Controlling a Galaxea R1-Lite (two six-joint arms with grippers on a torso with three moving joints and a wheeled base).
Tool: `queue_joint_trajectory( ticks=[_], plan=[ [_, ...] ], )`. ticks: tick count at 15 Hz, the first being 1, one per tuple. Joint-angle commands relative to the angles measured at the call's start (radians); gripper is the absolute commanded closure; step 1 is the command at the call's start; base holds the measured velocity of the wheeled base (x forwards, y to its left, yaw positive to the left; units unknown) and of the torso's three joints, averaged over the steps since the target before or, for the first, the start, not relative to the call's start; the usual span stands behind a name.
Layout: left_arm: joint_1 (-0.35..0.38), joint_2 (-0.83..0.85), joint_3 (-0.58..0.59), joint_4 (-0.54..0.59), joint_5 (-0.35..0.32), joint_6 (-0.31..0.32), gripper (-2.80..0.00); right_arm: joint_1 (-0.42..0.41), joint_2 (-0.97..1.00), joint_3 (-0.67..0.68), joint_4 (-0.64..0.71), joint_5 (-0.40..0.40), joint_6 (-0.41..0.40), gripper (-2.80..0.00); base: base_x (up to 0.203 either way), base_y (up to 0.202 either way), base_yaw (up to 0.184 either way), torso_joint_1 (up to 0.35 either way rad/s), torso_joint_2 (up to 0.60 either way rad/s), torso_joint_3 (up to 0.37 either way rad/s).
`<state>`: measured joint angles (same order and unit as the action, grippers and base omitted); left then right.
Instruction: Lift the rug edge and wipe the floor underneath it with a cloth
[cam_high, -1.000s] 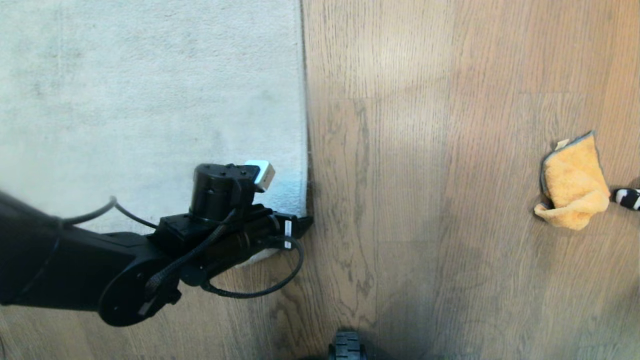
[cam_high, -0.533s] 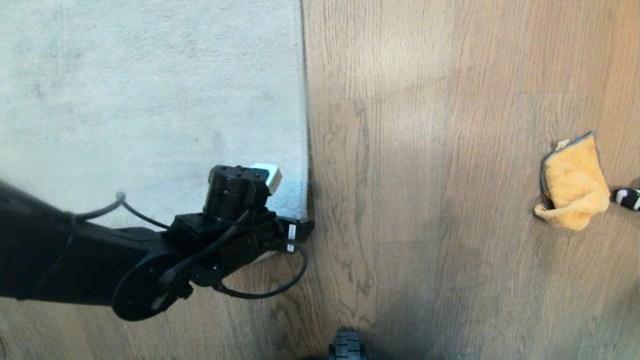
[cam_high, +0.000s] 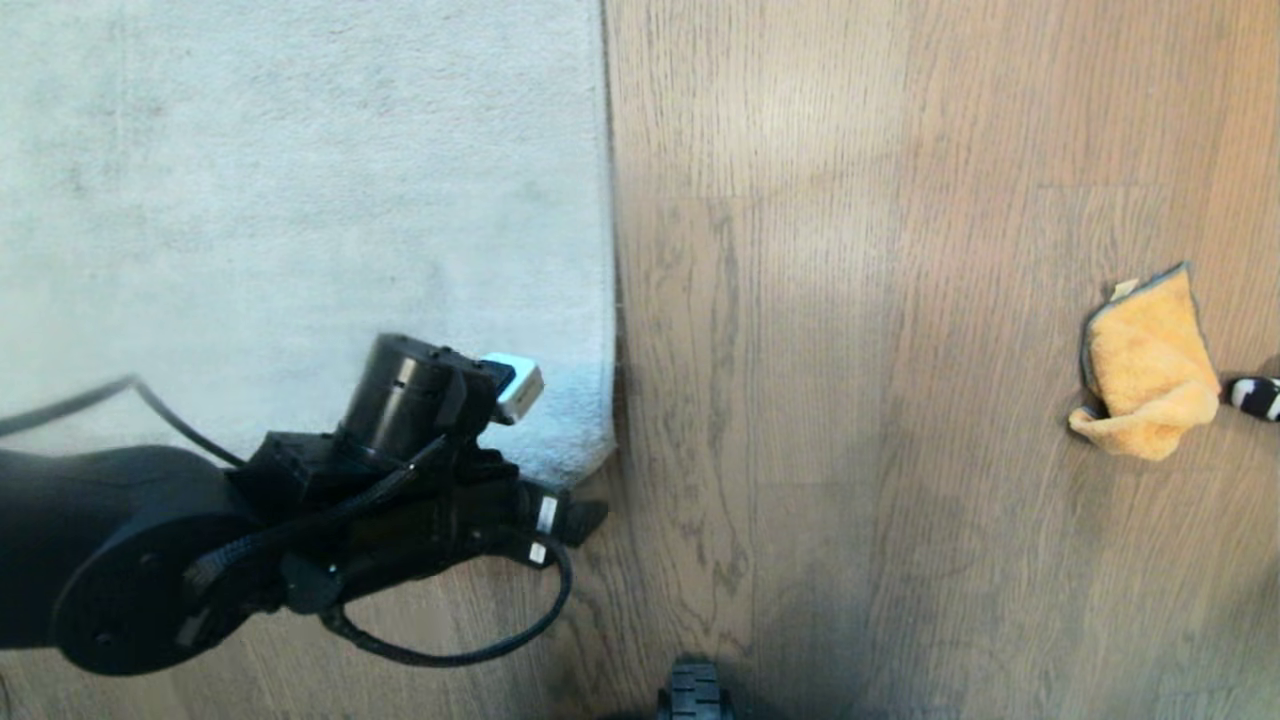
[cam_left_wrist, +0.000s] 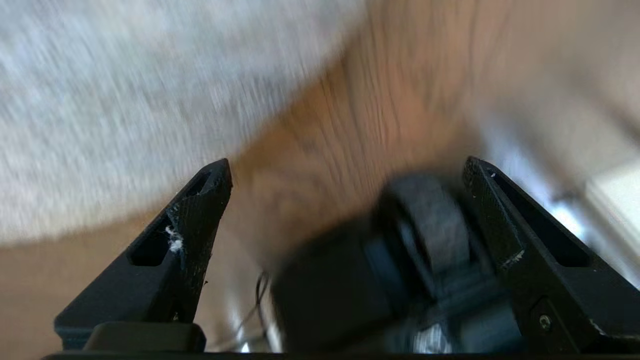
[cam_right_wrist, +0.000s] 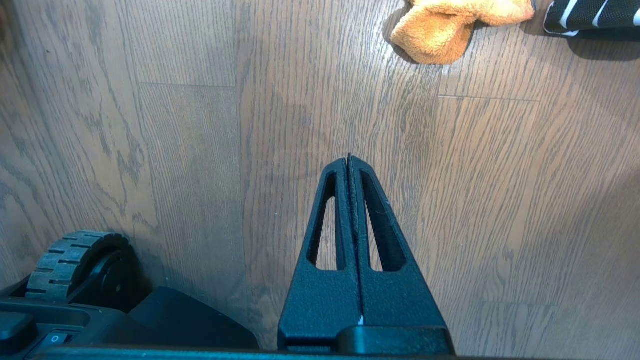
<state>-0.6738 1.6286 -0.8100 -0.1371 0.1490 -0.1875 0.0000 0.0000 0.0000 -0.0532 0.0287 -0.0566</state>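
The grey-beige rug (cam_high: 300, 200) lies flat on the wood floor (cam_high: 850, 300), and its rounded near corner (cam_high: 590, 455) is uncovered. My left gripper (cam_high: 585, 520) hovers over bare floor just short of that corner. In the left wrist view the left gripper (cam_left_wrist: 347, 167) is open wide with nothing between its fingers, and the rug (cam_left_wrist: 125, 100) lies off to one side. The orange cloth (cam_high: 1145, 370) lies crumpled on the floor at the far right, untouched. My right gripper (cam_right_wrist: 348, 160) is shut and empty above bare planks, with the cloth (cam_right_wrist: 450, 22) well ahead of it.
A black-and-white striped object (cam_high: 1255, 395) lies just right of the cloth, also seen as the striped object (cam_right_wrist: 590, 15) in the right wrist view. The base's ribbed wheel (cam_high: 695, 695) pokes in at the bottom centre, and the same wheel (cam_right_wrist: 70, 260) sits beside the right gripper.
The left arm has pulled back toward the base, off the rug corner it was covering. The corner now lies in plain sight, flat on the floor. The cloth has not moved.
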Motion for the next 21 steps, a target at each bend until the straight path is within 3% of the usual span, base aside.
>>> queue_joint_trajectory(
  ticks=[1,4,7,13,17,21],
  plan=[
    [-0.008,-0.048,0.023,0.043,-0.007,0.045,-2.8,0.0,0.0,0.0,0.0,0.0,0.0,0.0,0.0,0.0,0.0,0.0,0.0,0.0],
    [-0.009,-0.016,0.04,0.043,0.005,0.135,-2.8,0.0,0.0,0.0,0.0,0.0,0.0,0.0,0.0,0.0,0.0,0.0,0.0,0.0],
    [-0.006,0.012,0.043,0.042,0.06,0.231,-2.8,0.0,0.001,0.0,0.0,0.0,0.0,0.0,0.0,0.0,0.0,0.0,0.0,0.0],
    [-0.002,0.048,0.06,0.037,0.125,0.314,-2.8,0.0,0.0,0.0,0.0,0.0,0.0,0.0,0.0,0.0,0.0,0.0,0.0,0.0],
    [0.008,0.051,0.072,0.037,0.182,0.403,-2.8,0.0,0.002,0.0,0.0,0.0,0.0,0.0,0.0,0.0,0.0,0.0,0.0,0.0],
    [0.046,0.053,0.064,-0.049,0.233,0.568,-2.8,0.0,0.001,0.0,0.0,0.0,0.0,0.0,0.0,0.0,0.0,0.0,0.0,0.0]
  ],
)
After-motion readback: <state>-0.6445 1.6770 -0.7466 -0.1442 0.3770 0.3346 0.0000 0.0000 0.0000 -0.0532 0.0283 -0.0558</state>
